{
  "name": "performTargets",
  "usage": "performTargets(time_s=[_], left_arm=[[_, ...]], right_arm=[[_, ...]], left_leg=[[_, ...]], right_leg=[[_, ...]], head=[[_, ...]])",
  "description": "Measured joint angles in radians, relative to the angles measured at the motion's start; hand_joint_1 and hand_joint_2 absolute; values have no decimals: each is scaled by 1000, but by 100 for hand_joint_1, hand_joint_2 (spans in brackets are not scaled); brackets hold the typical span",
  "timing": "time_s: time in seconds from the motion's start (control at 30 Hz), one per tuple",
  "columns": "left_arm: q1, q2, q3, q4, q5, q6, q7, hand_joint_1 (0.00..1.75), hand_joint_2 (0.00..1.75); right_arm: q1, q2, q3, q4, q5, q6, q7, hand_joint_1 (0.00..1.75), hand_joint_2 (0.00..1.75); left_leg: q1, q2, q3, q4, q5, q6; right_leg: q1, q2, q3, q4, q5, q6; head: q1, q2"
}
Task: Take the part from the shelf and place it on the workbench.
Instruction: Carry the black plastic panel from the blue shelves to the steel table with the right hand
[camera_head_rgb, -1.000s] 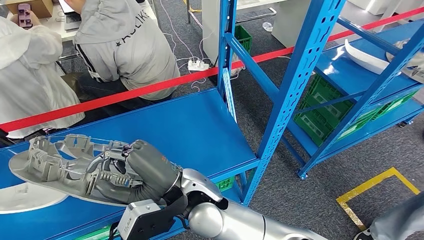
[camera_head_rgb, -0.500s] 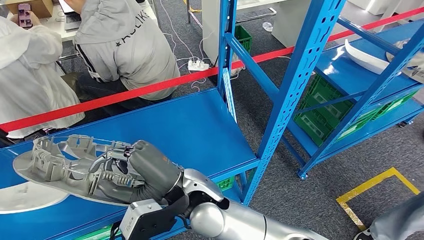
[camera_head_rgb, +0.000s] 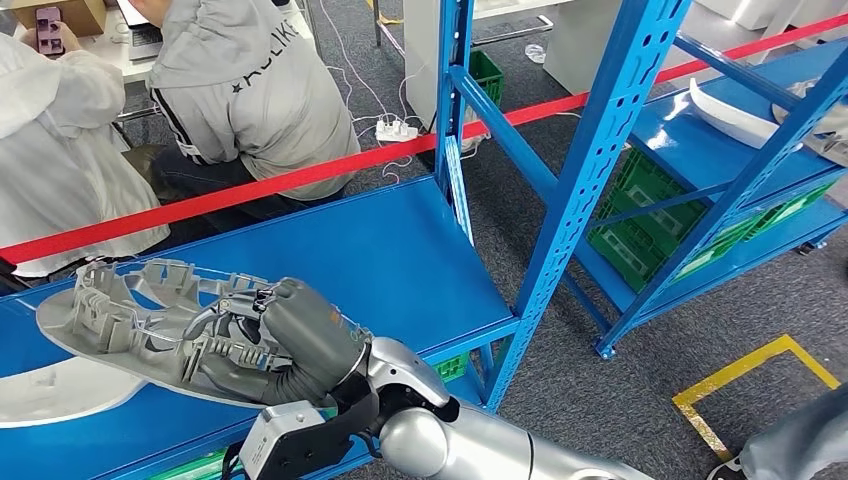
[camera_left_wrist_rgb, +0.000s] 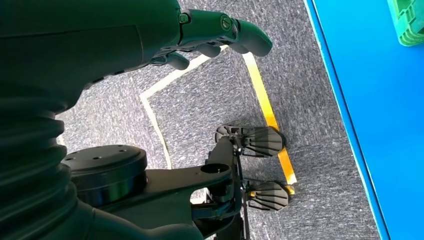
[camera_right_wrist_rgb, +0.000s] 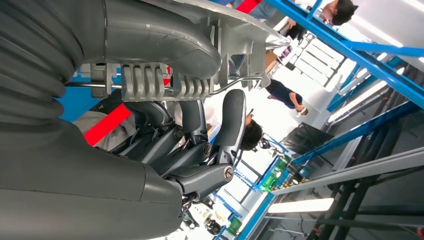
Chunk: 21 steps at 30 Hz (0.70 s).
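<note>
The part is a long grey plastic moulding with ribs and clips, held just above the blue shelf board at the lower left of the head view. My right hand grips its near end from the right, the fingers wrapped round its ribs. In the right wrist view the thumb and fingers of that hand close on a ribbed section of the part. My left hand hangs over the carpet, fingers loosely extended, with nothing in it.
A white curved part lies on the shelf under the grey one. A blue upright post stands right of the shelf. Two seated people are behind red tape. A second rack with green crates stands at right.
My right hand has shifted the grey part a little to the right and upward, off the white part below it. The left arm has not moved.
</note>
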Motion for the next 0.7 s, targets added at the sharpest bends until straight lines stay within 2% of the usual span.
performTargets(time_s=[0.07,0.1,0.13,0.23,0.27,0.3,0.33,0.4,0.43,0.47,0.57,0.6,0.63,0.7], left_arm=[[-2,0,1,0,-2,-3,13,0,175],[-3,-1,2,0,-3,-3,22,0,175],[-5,-1,3,0,-5,-3,31,0,175],[-7,1,6,2,-11,-3,56,0,175],[-6,2,6,3,-12,-3,62,0,175],[-5,4,6,3,-13,-3,68,0,175],[-4,5,6,4,-15,-3,74,0,175],[-2,10,7,5,-20,-3,85,0,175],[-1,13,7,5,-22,-3,90,0,175],[1,17,7,6,-25,-3,93,0,175],[7,24,8,7,-27,-2,97,0,175],[8,27,8,8,-27,-2,98,0,175],[9,29,8,8,-27,-2,98,0,175],[9,31,8,8,-27,-2,99,0,175]], right_arm=[[0,1,0,0,1,0,0,175,175],[-1,1,0,-1,1,0,0,175,175],[-1,1,0,-1,1,0,0,175,175],[1,-2,-1,0,1,0,0,175,175],[2,-4,-1,0,1,1,1,175,175],[2,-6,-1,0,1,2,2,175,175],[2,-6,-1,0,1,2,2,175,175],[1,-7,0,0,1,3,4,175,175],[0,-7,0,0,2,3,4,175,175],[0,-7,-1,0,2,2,4,175,175],[0,-8,-1,0,2,2,5,175,175],[0,-7,-1,0,2,3,5,175,175],[0,-7,-1,0,2,3,5,175,175],[0,-7,-1,0,2,3,4,175,175]], left_leg=[[4,1,8,-14,8,11],[7,3,12,-24,14,15],[11,4,16,-32,20,18],[12,8,15,-32,22,19],[13,9,13,-29,22,17],[15,9,10,-24,21,14],[19,8,6,-17,19,8],[24,6,-5,5,10,-8],[25,4,-11,15,5,-18],[25,4,-16,22,3,-28],[27,4,-20,21,7,-50],[28,4,-25,31,-5,-54],[28,5,-37,60,-32,-57],[27,6,-79,176,-114,-60]], right_leg=[[0,0,0,1,-1,9],[1,0,-7,17,-12,12],[0,0,-23,53,-35,15],[-10,0,-112,244,-125,26],[-14,0,-129,280,-134,30],[-18,-1,-127,276,-123,33],[-23,-1,-102,231,-95,37],[-29,0,-36,103,-45,43],[-29,2,-16,64,-32,41],[-27,5,-11,50,-30,35],[-24,9,-23,54,-21,6],[-25,7,-26,50,-16,-3],[-26,6,-29,47,-10,-11],[-24,2,-41,44,2,-20]], head=[[0,0],[1,0],[2,0],[3,0],[3,0],[3,0],[3,0],[4,0],[5,0],[6,0],[7,0],[7,0],[6,0],[4,0]])
